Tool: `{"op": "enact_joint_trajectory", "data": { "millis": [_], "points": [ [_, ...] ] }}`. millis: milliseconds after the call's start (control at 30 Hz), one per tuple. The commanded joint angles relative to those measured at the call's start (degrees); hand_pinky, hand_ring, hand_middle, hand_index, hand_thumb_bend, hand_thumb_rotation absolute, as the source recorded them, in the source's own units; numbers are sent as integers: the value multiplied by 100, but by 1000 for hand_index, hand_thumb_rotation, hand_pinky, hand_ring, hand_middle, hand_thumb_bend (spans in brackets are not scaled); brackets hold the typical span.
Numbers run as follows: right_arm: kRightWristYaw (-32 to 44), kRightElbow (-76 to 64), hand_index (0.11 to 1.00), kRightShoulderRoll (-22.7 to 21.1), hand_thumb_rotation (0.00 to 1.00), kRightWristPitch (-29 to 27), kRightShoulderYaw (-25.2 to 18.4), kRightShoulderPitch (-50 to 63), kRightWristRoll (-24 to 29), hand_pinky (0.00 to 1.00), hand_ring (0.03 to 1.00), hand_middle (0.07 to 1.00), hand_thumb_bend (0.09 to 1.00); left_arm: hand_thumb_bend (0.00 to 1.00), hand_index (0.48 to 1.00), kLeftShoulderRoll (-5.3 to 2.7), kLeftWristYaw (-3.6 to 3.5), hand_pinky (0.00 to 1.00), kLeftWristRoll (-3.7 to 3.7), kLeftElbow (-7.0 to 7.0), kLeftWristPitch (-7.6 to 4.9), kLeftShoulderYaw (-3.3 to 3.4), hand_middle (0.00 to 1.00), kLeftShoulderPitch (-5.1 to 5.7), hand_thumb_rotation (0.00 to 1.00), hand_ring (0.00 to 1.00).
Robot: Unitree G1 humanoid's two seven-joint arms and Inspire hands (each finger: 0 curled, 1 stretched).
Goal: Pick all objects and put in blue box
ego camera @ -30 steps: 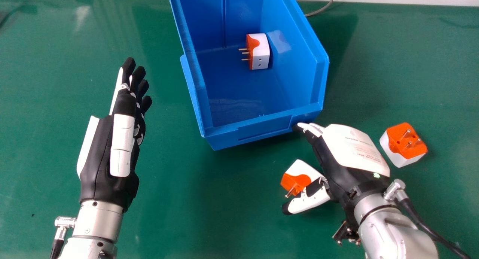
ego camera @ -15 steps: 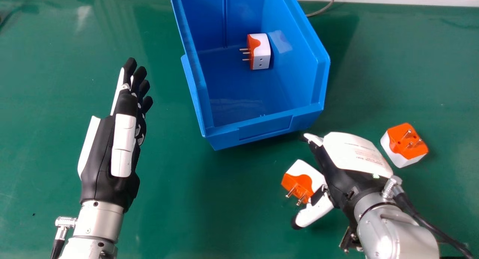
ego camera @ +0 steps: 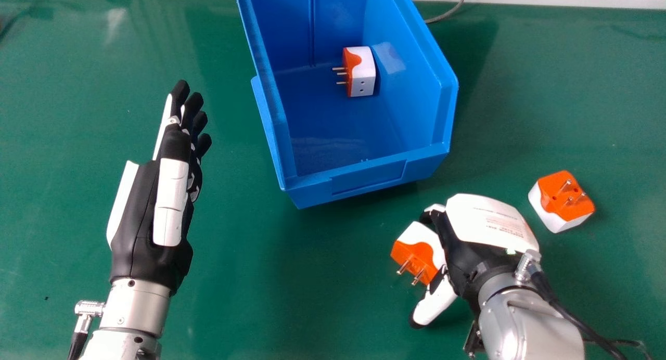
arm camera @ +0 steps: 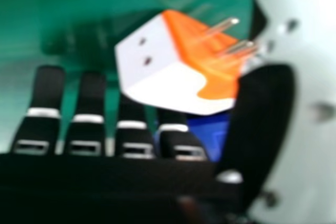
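Head view: nearest, the right robot hand (ego camera: 465,258) is held wide, thumb and fingers spread apart, with nothing gripped. Just to its left, on the tabletop (ego camera: 312,297), the near plug adapter (ego camera: 424,240) is placed at the mouth between thumb and fingers; whether it is touched by either cannot be told. Its long axis appears to be slanted from far left to near right, running in toward the palm side, and its pins are pointed to the near left, past the thumb. In the right hand view the same white and orange body (arm camera: 157,69) is seen in front of the fingers, its pins turned toward the thumb. By this hand it is best taken, as the left robot hand (ego camera: 174,198) is set well apart across the tabletop. A little more shift to the left is probably needed before closing, or the adapter may be pinched by one corner and twisted. Farther off, to the right, a second adapter (ego camera: 562,201) is left pins up. Beyond, the blue box (ego camera: 367,180) is placed, with one adapter (ego camera: 361,71) already laid inside.
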Motion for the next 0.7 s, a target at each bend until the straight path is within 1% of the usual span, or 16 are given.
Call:
{"op": "enact_joint_trajectory", "data": {
  "millis": [0, 33, 67, 100, 133, 167, 200, 233, 267, 300, 333, 467, 500, 567, 633, 667],
  "points": [
    [-239, 72, 766, 25, 81, -104, 52, 3, 35, 522, 645, 736, 745, 866, 1000, 13, -19, 1000, -37, -137, -75, 12, 1000, 16, 1000, 1000],
    [-366, 148, 766, 46, 81, -145, 75, 13, 83, 522, 645, 736, 745, 866, 1000, 24, -22, 1000, -35, -154, -39, 8, 1000, 20, 1000, 1000],
    [-499, 231, 766, 66, 81, -180, 95, 21, 133, 522, 645, 736, 745, 866, 1000, 19, -22, 1000, -45, -161, -32, 8, 1000, 21, 1000, 1000],
    [-643, 328, 737, 84, 65, -212, 117, 23, 180, 486, 609, 686, 710, 864, 1000, 19, -28, 1000, -54, -161, -32, 8, 1000, 20, 1000, 1000],
    [-795, 405, 737, 100, 65, -249, 129, 36, 234, 486, 609, 686, 710, 864, 1000, 15, -18, 1000, -43, -166, -42, 6, 1000, 25, 1000, 1000],
    [-955, 500, 737, 115, 65, -288, 139, 44, 299, 486, 609, 686, 710, 864, 1000, 8, -15, 1000, -47, -170, -47, 5, 1000, 31, 1000, 1000],
    [-1102, 600, 726, 125, 51, -324, 151, 43, 354, 458, 579, 647, 682, 863, 1000, 9, -23, 1000, -49, -160, -65, 5, 1000, 32, 1000, 1000],
    [-1250, 706, 726, 124, 51, -365, 167, 34, 417, 458, 579, 647, 682, 863, 1000, 15, -24, 1000, -37, -153, -77, 5, 1000, 31, 1000, 1000],
    [-1399, 810, 726, 121, 51, -412, 178, 24, 482, 458, 579, 647, 682, 863, 1000, 9, -31, 1000, -52, -142, -92, 7, 1000, 26, 1000, 1000],
    [-1571, 906, 714, 120, 41, -470, 179, 22, 561, 432, 551, 615, 659, 863, 1000, 7, -30, 1000, -51, -130, -103, 9, 1000, 20, 1000, 1000],
    [-1734, 989, 714, 114, 41, -521, 183, 19, 633, 432, 551, 615, 659, 863, 1000, 10, -36, 1000, -50, -119, -117, 8, 1000, 15, 1000, 1000],
    [-2293, 1260, 714, 127, 41, -634, 165, -5, 904, 432, 551, 615, 659, 863, 1000, 24, -11, 1000, -27, -209, -19, -5, 1000, 45, 1000, 1000],
    [-2439, 1305, 676, 131, 33, -647, 166, 1, 942, 403, 518, 574, 632, 859, 1000, 28, -11, 1000, -27, -215, -11, -6, 1000, 46, 1000, 1000],
    [-2660, 1345, 676, 125, 33, -659, 180, 19, 1001, 403, 518, 574, 632, 859, 1000, 34, -24, 1000, -40, -229, -1, -7, 1000, 61, 1000, 1000],
    [-2828, 1344, 676, 92, 33, -689, 195, 39, 1075, 403, 518, 574, 632, 859, 1000, 23, -9, 1000, -37, -248, 11, -9, 1000, 73, 1000, 1000],
    [-2888, 1344, 643, 83, 26, -698, 197, 45, 1111, 368, 476, 541, 610, 858, 1000, 30, -6, 1000, -25, -255, 23, -12, 1000, 74, 1000, 1000]
  ]
}}
